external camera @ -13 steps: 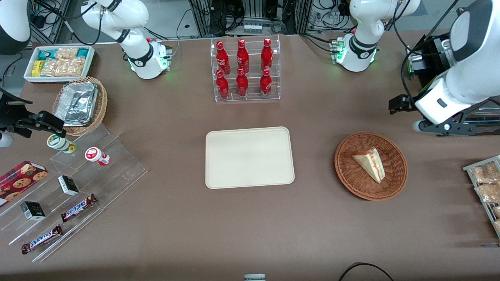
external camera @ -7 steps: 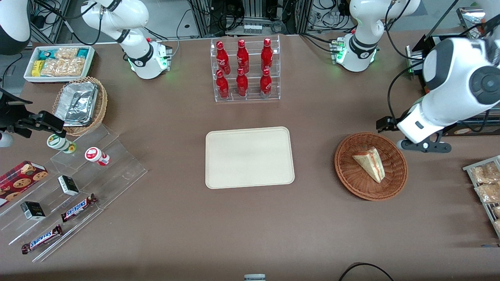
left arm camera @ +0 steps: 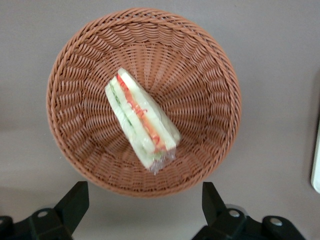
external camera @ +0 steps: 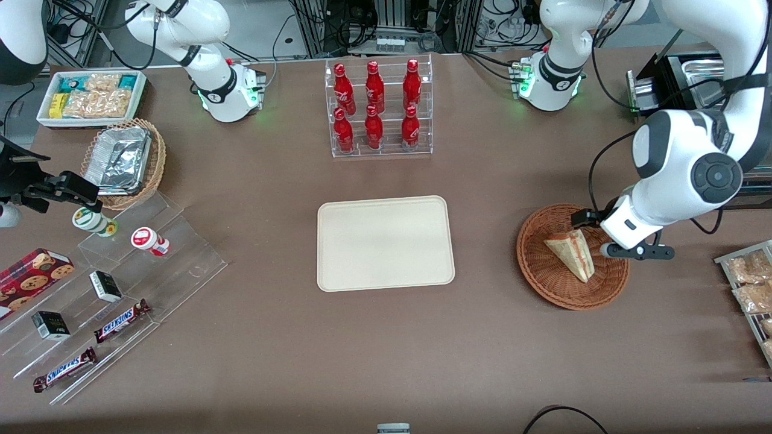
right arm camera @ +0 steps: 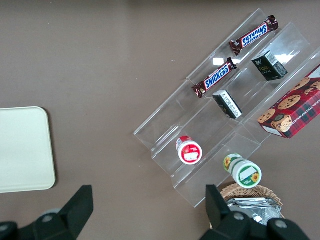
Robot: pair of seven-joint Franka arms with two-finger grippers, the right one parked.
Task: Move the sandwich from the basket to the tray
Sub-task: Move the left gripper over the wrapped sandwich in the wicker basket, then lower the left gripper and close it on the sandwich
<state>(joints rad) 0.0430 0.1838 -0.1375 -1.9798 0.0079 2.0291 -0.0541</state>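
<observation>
Your left arm's end effector (external camera: pixel 594 234) hovers, fingers spread wide and holding nothing, over the round reddish-brown wicker basket (external camera: pixel 546 271) at the right of the front frame. The small triangular wedge sandwich (external camera: pixel 572 252), cream bread with red and green filling, lies in it, ungrasped. The flat cream-beige rectangular tray (external camera: pixel 385 243) at centre waits bare: pick, carry and placing remain. Two brown Snickers bars (external camera: pixel 122 320) show their name at lower left.
</observation>
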